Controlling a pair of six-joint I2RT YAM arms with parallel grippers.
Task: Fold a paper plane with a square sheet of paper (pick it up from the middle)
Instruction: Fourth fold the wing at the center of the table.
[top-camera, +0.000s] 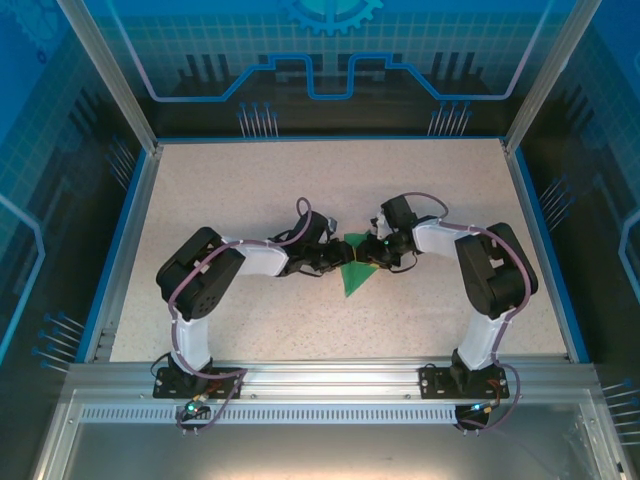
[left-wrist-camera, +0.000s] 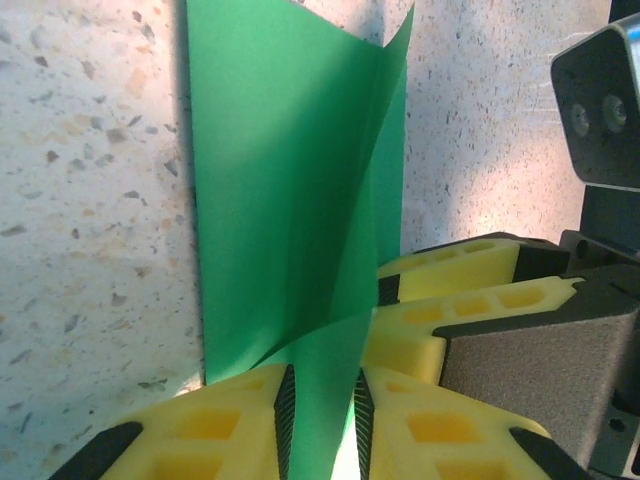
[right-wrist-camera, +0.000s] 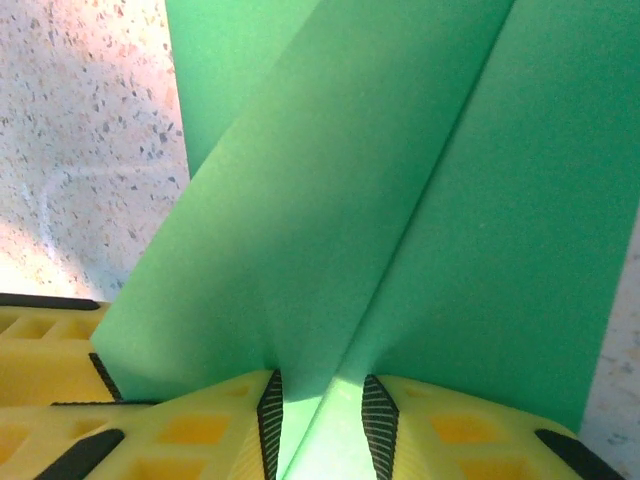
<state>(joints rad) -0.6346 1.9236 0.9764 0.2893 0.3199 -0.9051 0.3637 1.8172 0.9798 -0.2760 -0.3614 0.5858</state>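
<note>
Since both arms crowd in on one small sheet of paper (top-camera: 352, 276), a slip is easy here.

Left of the paper is the left gripper (left-wrist-camera: 322, 405). Its yellow fingers (left-wrist-camera: 225, 425) stand a little apart, and a raised fold of the paper stands in the gap between them. That hold looks loose to me. If the arm pulls away now, I think the fold can slide out and flop down. If the fingers shut hard in the wrong spot, they can press a crooked line into the paper, and the plane would come out lopsided.

The paper itself rests on the worktop (top-camera: 250, 200), with a gripper on each side of it. It is partly folded, with one flap lifted up and one end pointed. It is thin, so it can bend or tear if the two sides tug against each other.

Right of the paper is the right gripper (right-wrist-camera: 320, 412). Its fingers are also a little apart, with a creased ridge of the paper between them. The two grippers sit very near each other, just over the paper, so they can bump. A bump could knock the paper sideways or pop its folds open.
</note>
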